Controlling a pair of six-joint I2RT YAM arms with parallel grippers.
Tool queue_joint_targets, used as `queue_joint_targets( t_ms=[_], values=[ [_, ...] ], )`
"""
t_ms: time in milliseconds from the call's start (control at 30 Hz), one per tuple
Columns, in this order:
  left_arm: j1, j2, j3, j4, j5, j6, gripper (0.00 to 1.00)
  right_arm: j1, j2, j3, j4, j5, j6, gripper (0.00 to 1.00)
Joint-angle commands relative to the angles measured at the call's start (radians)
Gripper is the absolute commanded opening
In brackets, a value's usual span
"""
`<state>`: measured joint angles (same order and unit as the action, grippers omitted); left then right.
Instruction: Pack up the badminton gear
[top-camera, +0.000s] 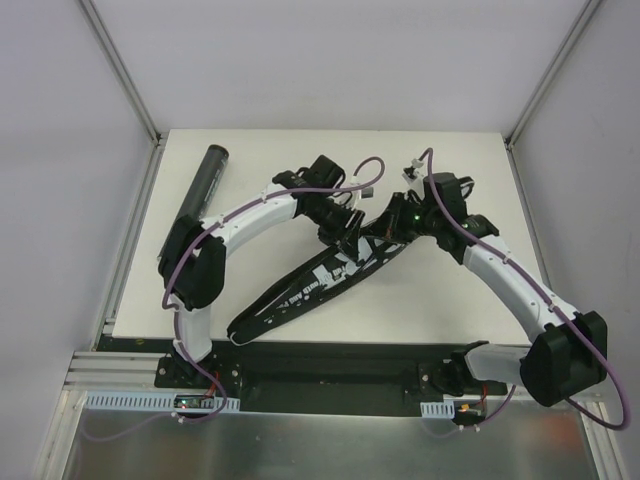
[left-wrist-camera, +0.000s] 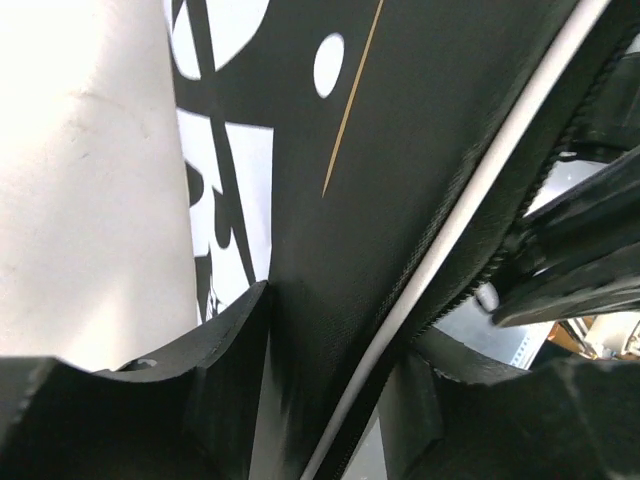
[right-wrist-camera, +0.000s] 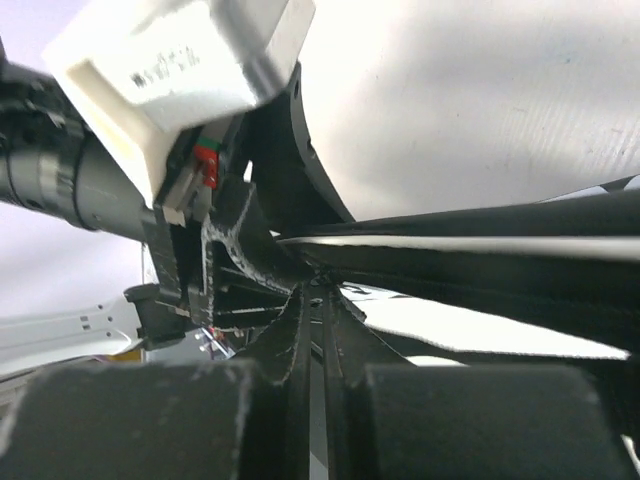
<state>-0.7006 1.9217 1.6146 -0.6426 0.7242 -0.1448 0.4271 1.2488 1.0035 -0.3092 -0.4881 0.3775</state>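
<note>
The black bag (top-camera: 320, 285) with white lettering lies slanted across the middle of the table. Both grippers meet at its far right end. My left gripper (top-camera: 350, 228) is partly open around the bag's fabric; the left wrist view shows the cloth (left-wrist-camera: 420, 150), its white piping and zip teeth between the fingers (left-wrist-camera: 230, 350). My right gripper (top-camera: 392, 232) is shut on a thin black edge of the bag (right-wrist-camera: 480, 255), held between its fingers (right-wrist-camera: 200, 420). The long black tube (top-camera: 205, 180) lies at the far left. No rackets or shuttlecocks show.
The white table (top-camera: 470, 180) ends at metal rails on the left and right, with white walls behind. A black rail (top-camera: 330, 352) runs along the near edge. The left arm's wrist housing (right-wrist-camera: 180, 70) sits close above my right gripper. Purple cables loop over both arms.
</note>
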Motion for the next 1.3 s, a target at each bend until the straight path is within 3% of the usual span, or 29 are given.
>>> queue_joint_targets(
  t_ms=[0, 367, 467, 533, 633, 1000, 1067, 1267],
  values=[
    [-0.01, -0.101, -0.083, -0.017, -0.074, 0.042, 0.43, -0.033, -0.025, 0.012, 0.122, -0.029, 0.06, 0.0],
    [-0.025, -0.418, -0.406, 0.029, -0.238, 0.074, 0.43, -0.083, -0.011, -0.02, 0.16, -0.061, 0.086, 0.0],
    [-0.025, -0.473, -0.456, 0.035, -0.235, 0.068, 0.35, -0.085, -0.003, -0.014, 0.168, -0.073, 0.084, 0.0],
    [-0.025, -0.475, -0.473, 0.038, -0.212, 0.067, 0.12, -0.082, 0.008, -0.008, 0.168, -0.092, 0.081, 0.0],
    [-0.023, -0.431, -0.447, 0.064, -0.181, 0.051, 0.0, -0.071, 0.017, 0.001, 0.163, -0.104, 0.075, 0.0],
    [0.007, -0.202, -0.064, 0.095, -0.236, 0.013, 0.0, 0.145, -0.008, -0.107, 0.217, -0.044, 0.121, 0.0],
    [0.012, -0.199, -0.062, 0.096, -0.229, 0.005, 0.0, 0.141, -0.012, -0.115, 0.231, -0.046, 0.133, 0.0],
    [0.012, -0.331, -0.267, 0.116, -0.21, -0.03, 0.27, 0.111, 0.027, -0.088, 0.242, -0.078, 0.092, 0.0]
  ],
)
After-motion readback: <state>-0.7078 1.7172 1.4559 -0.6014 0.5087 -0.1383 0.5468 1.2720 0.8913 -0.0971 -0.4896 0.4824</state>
